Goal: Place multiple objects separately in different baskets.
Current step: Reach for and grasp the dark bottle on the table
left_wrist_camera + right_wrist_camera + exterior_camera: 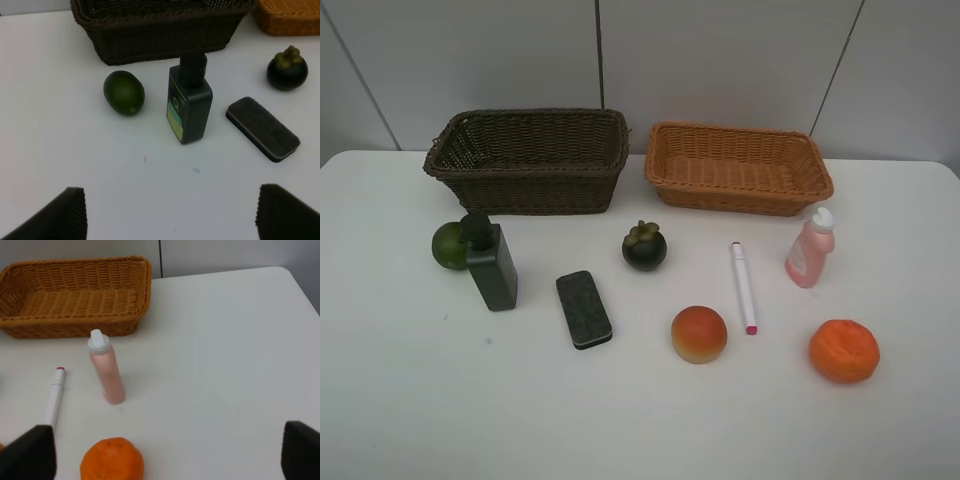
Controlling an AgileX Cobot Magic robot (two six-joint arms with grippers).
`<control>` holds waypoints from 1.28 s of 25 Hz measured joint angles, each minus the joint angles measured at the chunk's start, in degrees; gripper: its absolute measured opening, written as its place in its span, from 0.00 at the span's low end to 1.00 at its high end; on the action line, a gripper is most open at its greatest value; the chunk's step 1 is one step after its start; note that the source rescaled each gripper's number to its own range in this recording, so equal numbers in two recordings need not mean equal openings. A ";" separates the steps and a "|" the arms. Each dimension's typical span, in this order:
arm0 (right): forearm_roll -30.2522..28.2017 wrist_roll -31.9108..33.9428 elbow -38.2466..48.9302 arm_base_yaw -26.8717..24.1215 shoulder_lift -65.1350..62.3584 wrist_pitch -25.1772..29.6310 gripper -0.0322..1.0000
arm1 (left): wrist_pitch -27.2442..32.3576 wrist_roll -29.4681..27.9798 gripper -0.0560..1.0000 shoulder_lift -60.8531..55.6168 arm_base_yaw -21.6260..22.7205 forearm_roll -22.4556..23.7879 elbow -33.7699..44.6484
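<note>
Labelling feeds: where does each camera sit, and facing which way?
Exterior high: mounted high, looks down on the white table; no robot parts.
Left wrist: left arm, facing the dark brown woven basket; left pincer tips show.
Right wrist: right arm, facing the light orange woven basket; right pincer tips show.
Both wrist views show the light orange woven basket.

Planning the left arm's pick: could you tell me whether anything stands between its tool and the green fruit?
Nothing visible: bare table lies between the left tool and the green fruit; the pump bottle stands beside it, apart.
</note>
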 joint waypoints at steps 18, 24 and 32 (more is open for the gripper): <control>0.00 0.00 0.00 0.00 0.00 0.00 1.00 | -0.46 -0.45 0.73 25.88 0.00 -1.17 -7.40; 0.00 0.00 0.00 0.00 0.00 0.00 1.00 | -0.52 -0.78 0.73 50.92 0.00 -2.97 -17.13; 0.00 0.00 0.00 0.00 0.00 0.00 1.00 | 0.95 -5.14 0.73 77.25 -4.28 -4.98 -32.76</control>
